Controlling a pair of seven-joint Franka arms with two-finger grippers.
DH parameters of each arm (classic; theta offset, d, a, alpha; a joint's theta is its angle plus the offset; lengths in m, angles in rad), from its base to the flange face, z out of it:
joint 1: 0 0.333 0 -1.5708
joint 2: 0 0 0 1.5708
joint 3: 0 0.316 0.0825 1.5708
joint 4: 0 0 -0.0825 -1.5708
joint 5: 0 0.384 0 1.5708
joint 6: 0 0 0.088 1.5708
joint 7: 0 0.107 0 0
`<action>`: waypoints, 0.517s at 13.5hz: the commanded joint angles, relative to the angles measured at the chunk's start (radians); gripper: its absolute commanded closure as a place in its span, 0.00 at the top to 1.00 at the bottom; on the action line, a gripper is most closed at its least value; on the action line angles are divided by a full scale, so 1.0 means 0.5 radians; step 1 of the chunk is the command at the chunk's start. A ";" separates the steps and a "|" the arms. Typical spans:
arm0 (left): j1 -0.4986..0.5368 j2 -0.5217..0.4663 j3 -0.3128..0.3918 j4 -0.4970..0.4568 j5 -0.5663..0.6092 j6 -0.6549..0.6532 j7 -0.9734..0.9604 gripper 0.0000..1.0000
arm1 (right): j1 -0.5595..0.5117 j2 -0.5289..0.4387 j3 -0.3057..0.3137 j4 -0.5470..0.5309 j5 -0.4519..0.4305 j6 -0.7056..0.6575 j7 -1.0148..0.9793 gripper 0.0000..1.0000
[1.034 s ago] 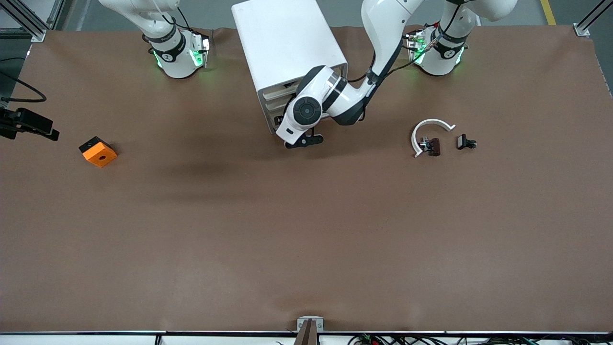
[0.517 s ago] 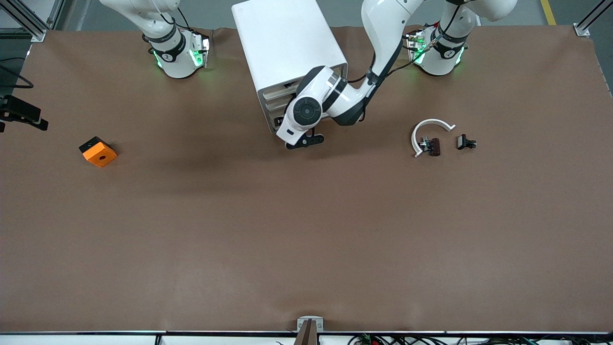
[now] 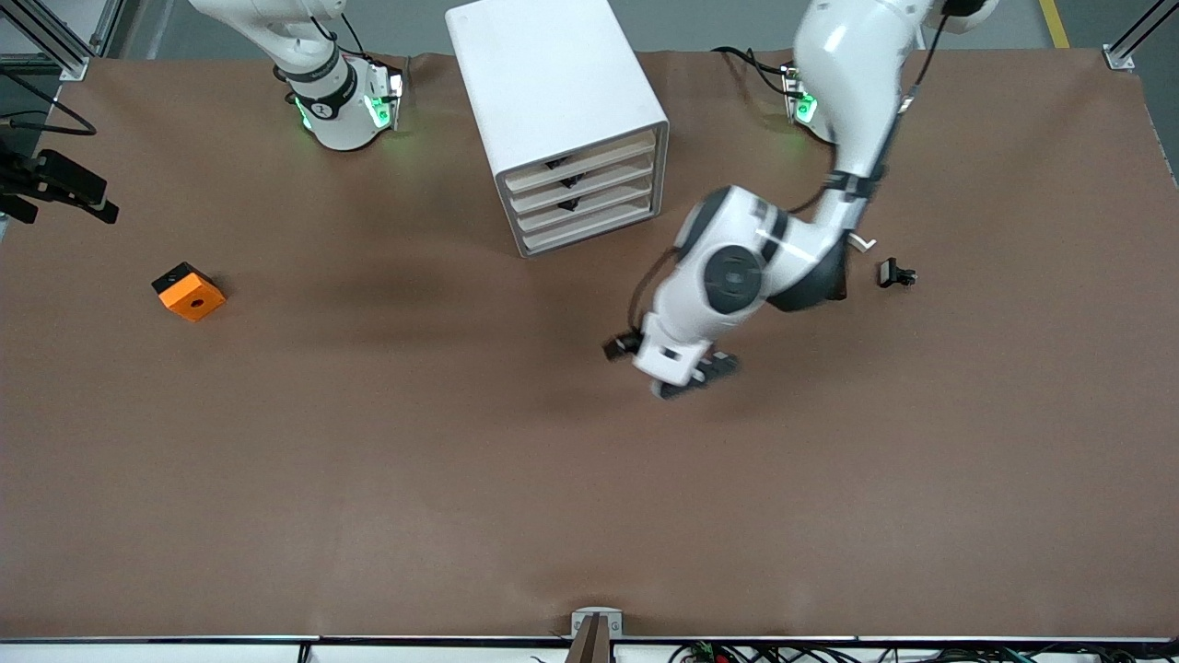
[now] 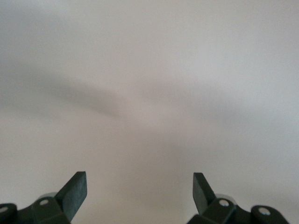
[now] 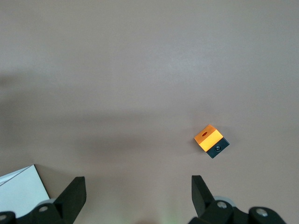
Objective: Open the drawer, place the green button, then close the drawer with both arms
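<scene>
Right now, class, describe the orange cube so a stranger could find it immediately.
Start at the white drawer cabinet, then look toward the right arm's end of the table. The orange cube sits alone there, nearer the front camera, with a round hole on top and black side.

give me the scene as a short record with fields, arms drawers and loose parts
left gripper: open, empty, over bare table nearer the front camera than the cabinet
right gripper: open, empty, up over the table at the right arm's end
cabinet: white, four drawers, all shut
orange cube: on the table toward the right arm's end
black clip: toward the left arm's end
button: not visible
</scene>
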 commanded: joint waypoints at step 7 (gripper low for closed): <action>0.477 -0.402 0.064 0.137 0.448 -0.330 0.290 1.00 | -0.014 -0.093 -0.030 -0.146 0.018 0.098 -0.076 1.00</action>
